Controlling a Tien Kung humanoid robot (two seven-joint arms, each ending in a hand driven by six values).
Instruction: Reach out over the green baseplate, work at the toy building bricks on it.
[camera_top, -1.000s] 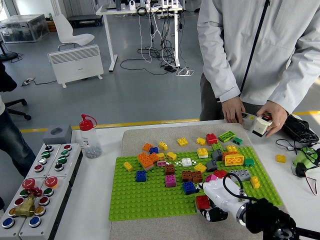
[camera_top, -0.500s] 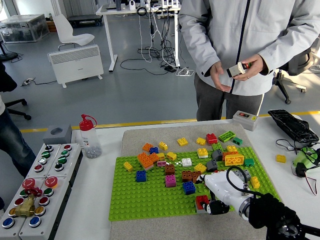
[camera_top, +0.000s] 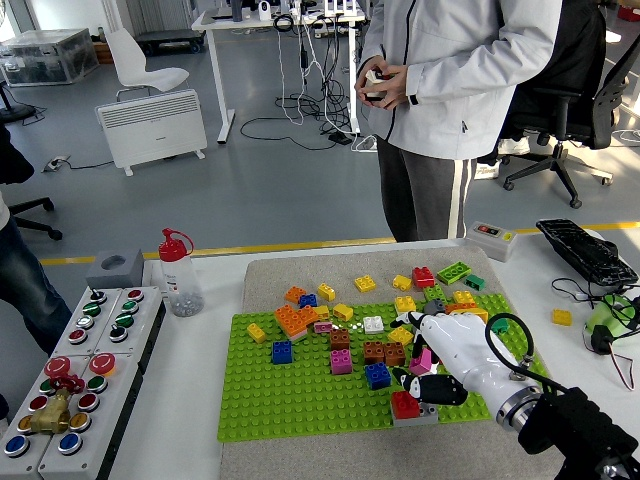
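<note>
The green baseplate (camera_top: 290, 395) lies on a grey mat in the middle of the table. Many loose and stacked bricks sit on its far half and beyond it, among them an orange brick (camera_top: 292, 320), a blue brick (camera_top: 377, 375) and a brown brick (camera_top: 385, 351). A red brick (camera_top: 405, 404) sits at the plate's near edge. My right hand (camera_top: 428, 388), white with black tips, reaches in from the lower right and lies low over the bricks just right of the red brick and next to a magenta brick (camera_top: 422, 358). Its grip is open and empty.
A person stands at the far side and holds a small object (camera_top: 374, 84) in both hands at chest height. A grey switch box (camera_top: 491, 237), a black device (camera_top: 585, 252), a loose yellow brick (camera_top: 562, 317), a red-capped bottle (camera_top: 178, 272) and button panels (camera_top: 90, 365) surround the plate.
My right hand has moved up; the red brick stayed put. The person lifted a small object off the table and stepped left with it.
</note>
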